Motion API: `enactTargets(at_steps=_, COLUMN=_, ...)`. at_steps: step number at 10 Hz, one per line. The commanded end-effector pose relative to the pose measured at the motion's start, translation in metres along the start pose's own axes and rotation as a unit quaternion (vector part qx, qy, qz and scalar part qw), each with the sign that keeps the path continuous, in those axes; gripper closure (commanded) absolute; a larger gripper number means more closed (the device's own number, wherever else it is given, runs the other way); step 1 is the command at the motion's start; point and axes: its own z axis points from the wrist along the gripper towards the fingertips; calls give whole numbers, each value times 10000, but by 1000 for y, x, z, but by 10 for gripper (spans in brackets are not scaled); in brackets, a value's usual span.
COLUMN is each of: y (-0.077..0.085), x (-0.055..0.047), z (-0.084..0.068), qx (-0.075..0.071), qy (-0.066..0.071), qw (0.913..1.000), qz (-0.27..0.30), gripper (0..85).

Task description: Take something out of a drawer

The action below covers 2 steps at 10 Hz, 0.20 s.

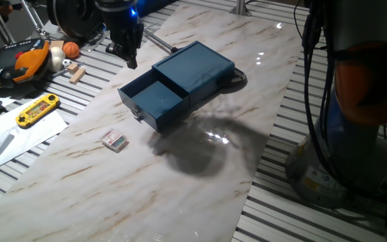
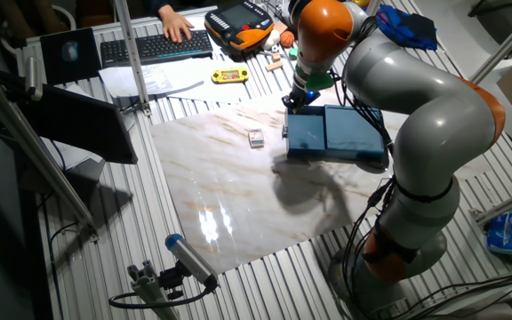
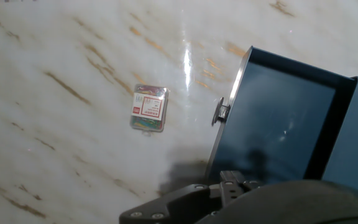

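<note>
The dark blue drawer [image 1: 156, 99] [image 2: 305, 135] [image 3: 278, 124] is pulled out of its flat blue box [image 1: 197, 66] [image 2: 354, 129], and its inside looks bare. A small metal knob [image 3: 219, 112] sits on its front. The something, a small pale packet with red and white print [image 1: 114, 140] [image 2: 256, 139] [image 3: 149, 108], lies flat on the marble slab, left of the drawer front and apart from it. My gripper [image 1: 126, 57] [image 2: 296, 98] hangs high above the drawer's front edge. Its fingers are shut with nothing between them. The hand view shows the fingertips.
A yellow handheld game [image 1: 37, 110] [image 2: 229, 76] lies on papers off the slab's left side, near a wooden block [image 1: 77, 72], an orange ball [image 1: 71, 49] and a keyboard [image 2: 154, 46]. My arm's base [image 1: 355, 121] stands right of the slab. Ribbed metal table surrounds the slab.
</note>
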Motion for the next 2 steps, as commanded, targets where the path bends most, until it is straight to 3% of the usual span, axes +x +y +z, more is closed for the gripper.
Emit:
enactTargets(at_steps=1, y=1, x=0, z=0, qx=0, qy=-8, qw=10000, qz=6, gripper=850)
enactTargets(at_steps=2, y=1, x=0, z=1, qx=8, qy=-16, qw=10000, qz=13, gripper=850)
